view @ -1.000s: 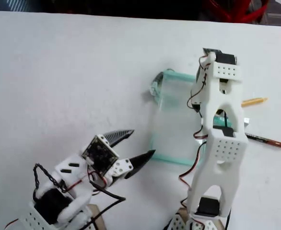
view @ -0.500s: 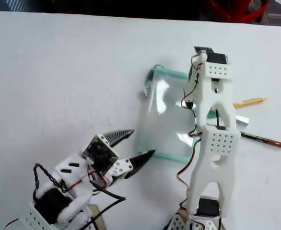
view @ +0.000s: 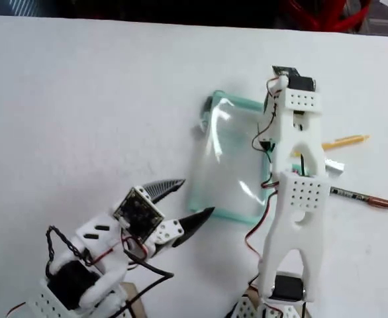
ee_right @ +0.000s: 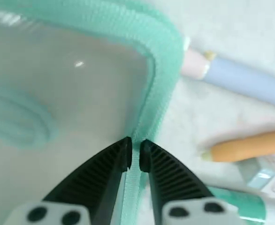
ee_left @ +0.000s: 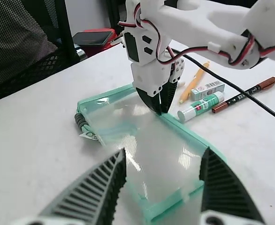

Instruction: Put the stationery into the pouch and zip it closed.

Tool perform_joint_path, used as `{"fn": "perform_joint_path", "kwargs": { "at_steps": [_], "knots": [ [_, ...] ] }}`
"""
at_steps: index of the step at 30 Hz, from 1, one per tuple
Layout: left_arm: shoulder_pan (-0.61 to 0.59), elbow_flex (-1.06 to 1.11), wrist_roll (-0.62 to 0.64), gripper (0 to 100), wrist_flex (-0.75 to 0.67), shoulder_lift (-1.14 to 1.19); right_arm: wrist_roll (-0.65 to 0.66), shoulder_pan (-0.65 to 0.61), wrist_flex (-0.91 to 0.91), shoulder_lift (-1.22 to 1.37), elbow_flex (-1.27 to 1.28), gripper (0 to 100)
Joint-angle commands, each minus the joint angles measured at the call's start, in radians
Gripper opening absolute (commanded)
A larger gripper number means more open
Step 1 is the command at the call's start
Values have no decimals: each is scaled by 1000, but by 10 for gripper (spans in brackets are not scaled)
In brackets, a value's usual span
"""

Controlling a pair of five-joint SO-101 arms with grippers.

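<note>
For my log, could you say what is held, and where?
The right gripper pinches the pouch by its teal edge; the left gripper holds nothing.

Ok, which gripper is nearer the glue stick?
Right. The right gripper pinches the pouch rim beside the glue stick; the left gripper hangs open off the pouch's opposite end.

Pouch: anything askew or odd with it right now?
Yes. The pouch lies skewed to the table's edge, and the right gripper is pinched on its green rim. The glue stick and a pen lie outside, beside it. No damage or spill is visible.
</note>
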Motion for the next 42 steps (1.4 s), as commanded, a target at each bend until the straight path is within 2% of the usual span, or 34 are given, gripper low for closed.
{"fn": "perform_joint_path", "kwargs": {
  "at_steps": [1, 8, 12, 15, 20, 26, 30, 32, 37, 40, 42],
  "knots": [
    [-5, -5, -9, 253, -21, -4, 12, -2, 16, -33, -52, 19],
    [-7, -5, -9, 253, -23, -4, 12, -19, 18, -320, 48, 19],
    [-7, -5, -9, 253, -23, -4, 20, -74, 16, -550, 242, 19],
    [-7, -5, -9, 253, -23, -4, 95, -147, 13, -720, 422, 19],
    [-7, -5, -3, 253, -23, -4, 87, -143, -176, -877, 568, 22],
    [-7, -5, -2, 252, -21, -4, 32, -124, -521, -779, 572, 132],
    [-7, -3, 0, 252, -21, -4, 40, -77, -797, -621, 574, 75],
    [-7, 9, 0, 252, -23, -8, 40, -30, -865, -547, 569, 19],
    [-7, 40, 0, 252, -75, -8, 40, 90, -835, -412, 497, 33],
    [-7, 49, 0, 252, -91, -8, 48, 108, -754, -318, 442, 33],
    [-7, 48, 0, 252, -89, -8, 130, 101, -670, -251, 396, 33]
  ]
}}
